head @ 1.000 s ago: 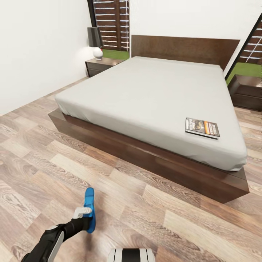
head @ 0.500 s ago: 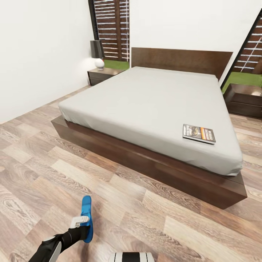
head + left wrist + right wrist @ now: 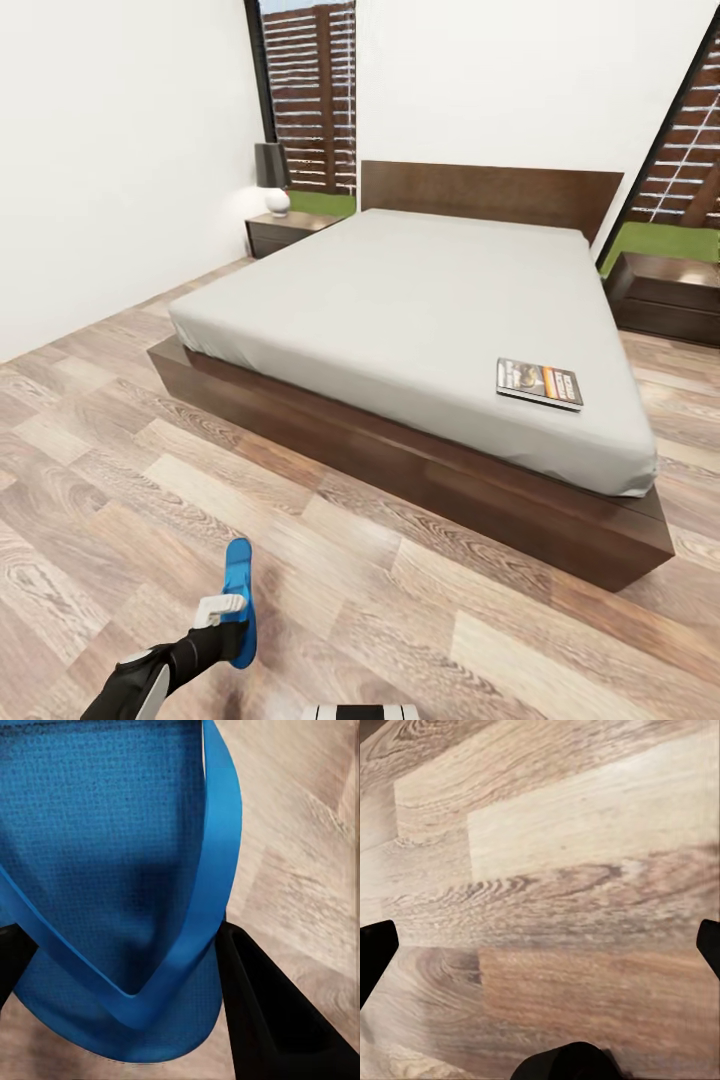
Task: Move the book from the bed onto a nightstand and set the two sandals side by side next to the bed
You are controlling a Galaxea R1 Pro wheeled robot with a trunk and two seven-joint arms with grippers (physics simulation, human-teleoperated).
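**Sandal in hand, well short of the bed**

The left tool (image 3: 228, 612) grips one blue sandal (image 3: 239, 598), its long axis pointing toward the bed (image 3: 400, 300), well apart. The book (image 3: 539, 383) lies near the bed's foot. The right tool (image 3: 540, 945) stands wide, empty.

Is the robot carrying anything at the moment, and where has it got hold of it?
Yes. The left gripper holds a blue sandal, its fingers clamped on the sole's edges near one end. The right gripper is open and holds nothing.
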